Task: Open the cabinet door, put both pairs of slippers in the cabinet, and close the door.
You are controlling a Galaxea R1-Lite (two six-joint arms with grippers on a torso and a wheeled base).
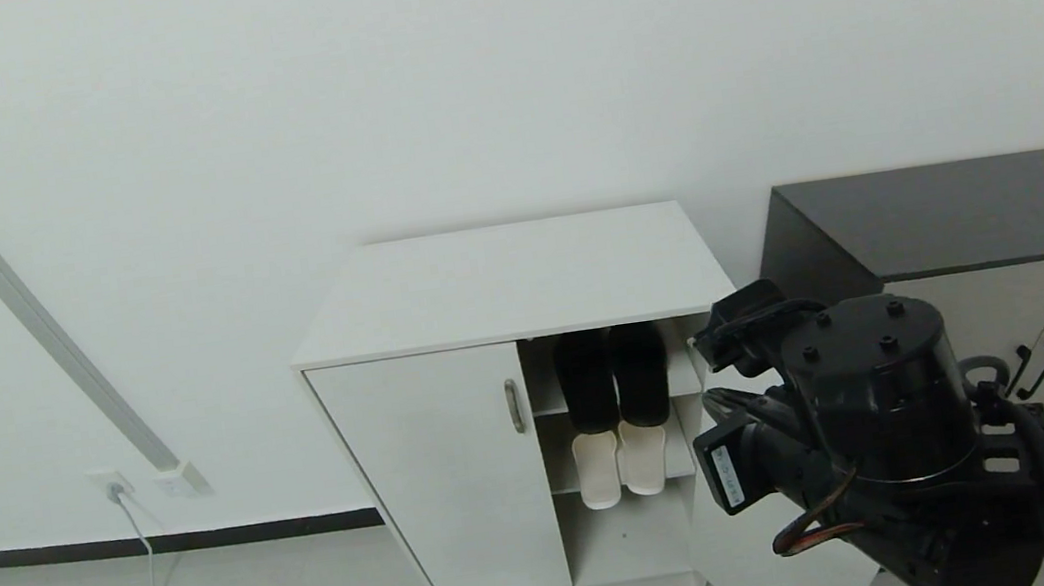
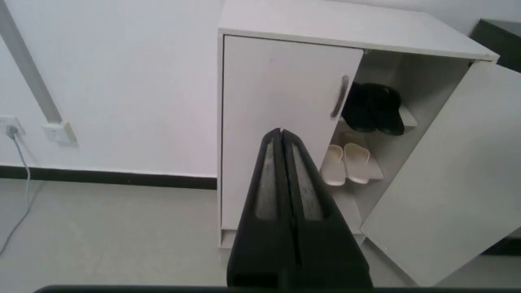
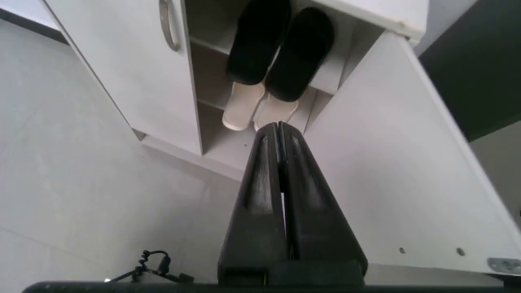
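black slippers (image 1: 612,377) half hidden under cabinet top (image 1: 510,279), open door (image 2: 440,195) cut off

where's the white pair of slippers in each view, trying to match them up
Head view: white slippers directly below the black slippers, to the right of the door handle.
Left wrist view: white slippers one level under the black slippers.
Right wrist view: white slippers partly hidden behind the black slippers.
Shared landmark: the door handle, next to both pairs.
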